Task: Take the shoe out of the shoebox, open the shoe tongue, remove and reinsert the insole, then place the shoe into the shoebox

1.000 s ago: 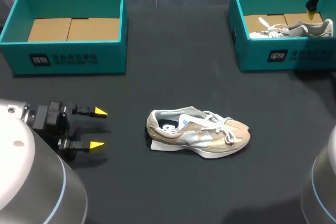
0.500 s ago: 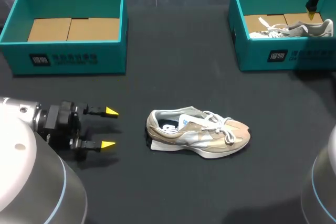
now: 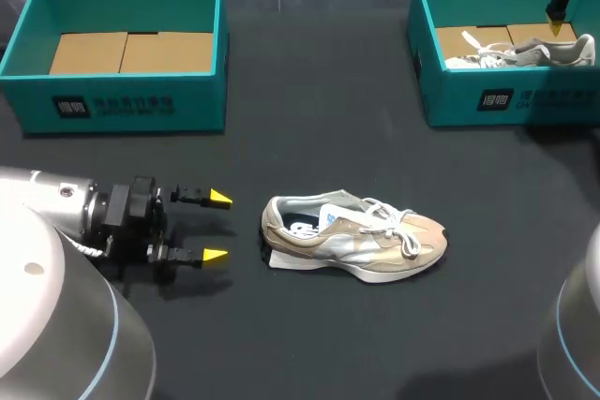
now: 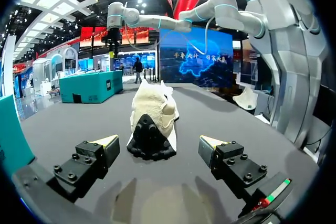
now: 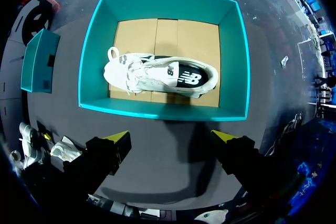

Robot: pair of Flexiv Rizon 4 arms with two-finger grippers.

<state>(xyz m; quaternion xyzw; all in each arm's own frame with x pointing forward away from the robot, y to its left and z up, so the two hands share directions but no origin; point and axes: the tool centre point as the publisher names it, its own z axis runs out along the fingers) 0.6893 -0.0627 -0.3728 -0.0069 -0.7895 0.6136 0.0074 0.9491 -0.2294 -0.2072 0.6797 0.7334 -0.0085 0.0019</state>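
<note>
A beige shoe (image 3: 354,239) lies on its sole in the middle of the black table, toe to the right. My left gripper (image 3: 217,227) is open just left of the heel and does not touch it. In the left wrist view the heel (image 4: 152,124) stands straight ahead of the open left gripper (image 4: 160,142). My right gripper (image 3: 556,25) hangs over the right teal shoebox (image 3: 450,100), which holds a white shoe (image 3: 525,51). In the right wrist view the right gripper (image 5: 173,137) is open high above that shoebox (image 5: 157,111) and the white shoe (image 5: 157,74).
A second teal shoebox (image 3: 122,105) stands at the back left with only its cardboard floor showing. Bare black tabletop (image 3: 309,119) lies between the two boxes and around the beige shoe.
My left gripper has moved to the right, closer to the beige shoe's heel, still open. The right arm and both shoes have not moved.
</note>
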